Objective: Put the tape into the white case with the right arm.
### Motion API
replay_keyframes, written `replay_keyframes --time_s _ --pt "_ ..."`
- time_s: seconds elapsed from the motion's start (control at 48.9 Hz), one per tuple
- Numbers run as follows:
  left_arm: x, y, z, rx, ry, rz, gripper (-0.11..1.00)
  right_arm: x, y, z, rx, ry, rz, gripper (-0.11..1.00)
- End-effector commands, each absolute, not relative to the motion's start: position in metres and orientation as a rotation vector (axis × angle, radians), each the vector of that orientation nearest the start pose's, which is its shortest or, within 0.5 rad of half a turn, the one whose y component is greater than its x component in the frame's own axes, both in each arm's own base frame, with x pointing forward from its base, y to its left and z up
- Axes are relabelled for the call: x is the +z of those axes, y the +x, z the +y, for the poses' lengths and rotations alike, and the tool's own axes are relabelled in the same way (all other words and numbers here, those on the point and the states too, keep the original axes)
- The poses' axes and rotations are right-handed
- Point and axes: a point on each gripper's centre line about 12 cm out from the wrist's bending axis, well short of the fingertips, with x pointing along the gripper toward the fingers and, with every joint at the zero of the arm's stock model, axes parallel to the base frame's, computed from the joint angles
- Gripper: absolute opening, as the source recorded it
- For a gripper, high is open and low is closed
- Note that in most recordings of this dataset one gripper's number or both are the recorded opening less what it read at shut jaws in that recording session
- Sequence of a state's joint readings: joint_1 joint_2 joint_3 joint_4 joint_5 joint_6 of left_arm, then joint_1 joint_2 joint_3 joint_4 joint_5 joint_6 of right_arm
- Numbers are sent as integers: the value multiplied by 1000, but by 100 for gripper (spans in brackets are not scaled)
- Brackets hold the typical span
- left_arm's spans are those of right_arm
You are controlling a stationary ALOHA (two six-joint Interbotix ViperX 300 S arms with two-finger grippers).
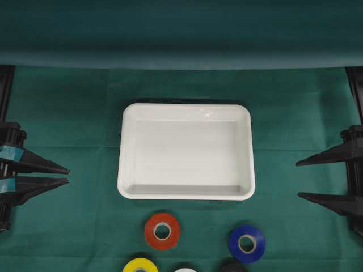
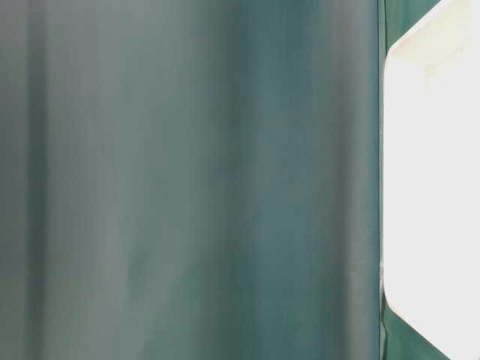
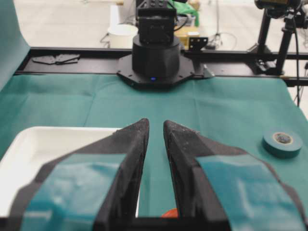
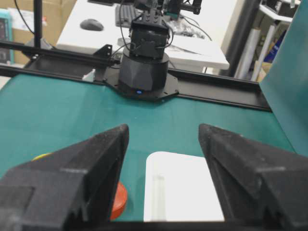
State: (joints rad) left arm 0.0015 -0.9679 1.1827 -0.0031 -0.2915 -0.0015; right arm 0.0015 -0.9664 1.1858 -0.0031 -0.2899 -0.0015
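cloth [image 1: 68, 113]: green, bears all | case [image 1: 129, 187]: centre, empty, no tape in | tapes: red [image 1: 163, 230], blue [image 1: 247, 243] near the case, untouched | right claw [image 1: 297, 180]: far right, jaws apart, empty | left claw [image 1: 67, 174]: narrow gap, empty | all steps left

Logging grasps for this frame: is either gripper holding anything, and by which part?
Nothing is held. The all-black right gripper stands open and empty; the blue-banded left gripper is nearly closed on nothing.

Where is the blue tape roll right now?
In the overhead view, the blue tape roll lies flat on the green cloth, just below the white case's lower right corner, right of the red roll.
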Motion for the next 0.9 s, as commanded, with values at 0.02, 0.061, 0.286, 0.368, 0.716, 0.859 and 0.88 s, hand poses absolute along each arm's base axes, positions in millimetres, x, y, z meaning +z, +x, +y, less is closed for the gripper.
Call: replay_keyframes --time_s 0.02,0.061,0.286,0.368,0.716,0.859,0.88 --pt "298 198 0 3 -12 -101 24 292 199 0 1 5 -78 24" --pt "297 197 0 3 -13 -101 17 290 198 0 0 5 -72 18" --pt "296 196 0 1 -13 -97 0 288 196 -1 -4 8 -48 -9" --pt "292 195 0 1 -13 -84 0 285 196 0 -2 8 -28 -10" --pt "274 180 0 -1 -14 -6 0 281 196 0 -2 5 6 -9" --pt "261 170 -1 -2 -7 40 0 280 195 0 -1 -7 5 0" --pt "258 168 -1 -2 -6 49 0 280 194 0 1 -10 5 3"
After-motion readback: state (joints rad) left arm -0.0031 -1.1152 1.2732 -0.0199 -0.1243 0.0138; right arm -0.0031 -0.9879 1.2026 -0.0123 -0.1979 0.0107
